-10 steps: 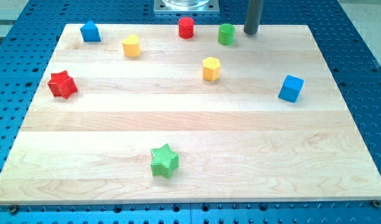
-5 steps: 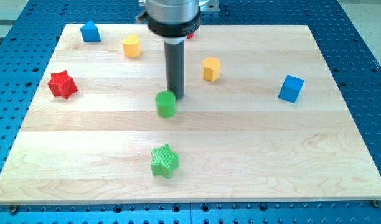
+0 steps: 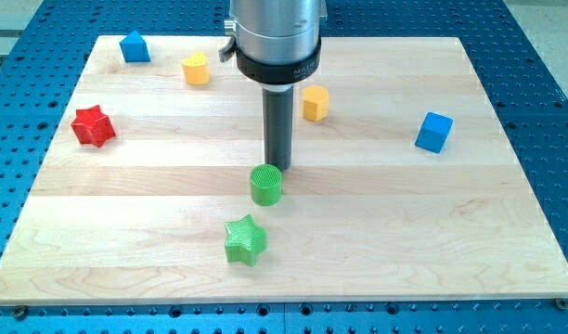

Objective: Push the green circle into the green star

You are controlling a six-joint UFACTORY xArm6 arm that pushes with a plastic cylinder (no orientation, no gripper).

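I am seeing my tip (image 3: 279,170) sitting against the far edge of the green circle (image 3: 265,185), with the green star (image 3: 245,240) just nearer on the desk (image 3: 405,241); nothing is lying between them. The arm's housing is covering part of the far desk; there is no gripper.

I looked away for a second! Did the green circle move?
Yes. The green circle slid from near the view's top edge down toward the view's bottom, now close above the green star, which stayed put. My tip sits just behind it.

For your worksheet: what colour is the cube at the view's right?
Blue; the camera view shows it clearly.
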